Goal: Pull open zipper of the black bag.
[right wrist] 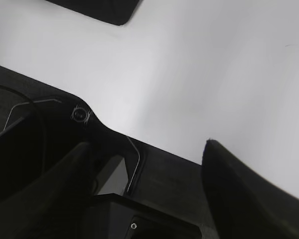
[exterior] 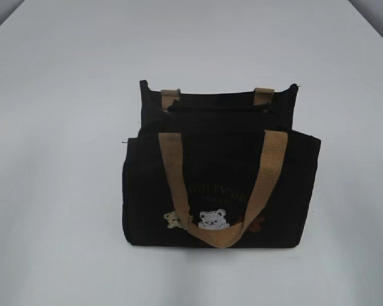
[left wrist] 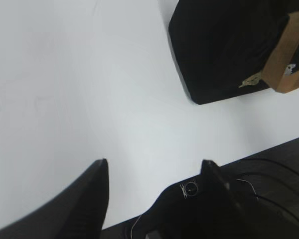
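gold lettering (exterior: 218,192) on black bag (exterior: 147,191) front, too blurred to read

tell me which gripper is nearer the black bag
Left, apparently. The left gripper hangs open with the bag filling its view's upper right; the right gripper, open too, sees only a corner.

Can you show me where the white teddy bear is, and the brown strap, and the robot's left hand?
white bear (exterior: 214,220), exterior view, on its face.
front strap (exterior: 173,172), exterior view, on its left side.
left hand (left wrist: 154,172), left wrist view, midway between its open fingertips.
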{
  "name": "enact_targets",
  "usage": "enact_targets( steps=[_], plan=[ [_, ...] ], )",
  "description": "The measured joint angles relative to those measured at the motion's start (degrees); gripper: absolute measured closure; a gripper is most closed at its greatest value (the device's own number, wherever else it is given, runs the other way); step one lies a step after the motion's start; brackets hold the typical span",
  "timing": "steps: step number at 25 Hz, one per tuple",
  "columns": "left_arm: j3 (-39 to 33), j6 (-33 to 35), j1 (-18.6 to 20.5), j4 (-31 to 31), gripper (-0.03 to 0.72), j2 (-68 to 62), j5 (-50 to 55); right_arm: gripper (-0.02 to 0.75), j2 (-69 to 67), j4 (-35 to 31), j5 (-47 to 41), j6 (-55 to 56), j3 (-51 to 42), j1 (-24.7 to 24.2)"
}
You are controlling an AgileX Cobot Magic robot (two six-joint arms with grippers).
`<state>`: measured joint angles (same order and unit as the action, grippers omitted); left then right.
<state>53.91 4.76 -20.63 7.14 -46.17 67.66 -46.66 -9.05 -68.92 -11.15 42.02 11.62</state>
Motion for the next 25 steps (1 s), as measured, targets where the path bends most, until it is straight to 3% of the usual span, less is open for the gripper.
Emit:
enact_targets(
  steps=[8, 15, 25],
  plan=[
    [-21.4, -0.47, 0.0, -0.92, 0.255, 26.15, -3.35, 0.209, 28.33, 0.42, 1.62, -0.17, -10.97, 0.0],
    [-22.58, -0.54, 0.0, -4.86, 0.255, 38.01, -7.64, 0.209, 42.09, 0.54, 3.86, -0.23, -13.27, 0.0],
    [-23.66, -0.54, 0.0, -4.26, 0.255, 39.43, -6.98, 0.209, 43.03, 0.41, 5.8, -0.25, -14.19, 0.0]
  ],
)
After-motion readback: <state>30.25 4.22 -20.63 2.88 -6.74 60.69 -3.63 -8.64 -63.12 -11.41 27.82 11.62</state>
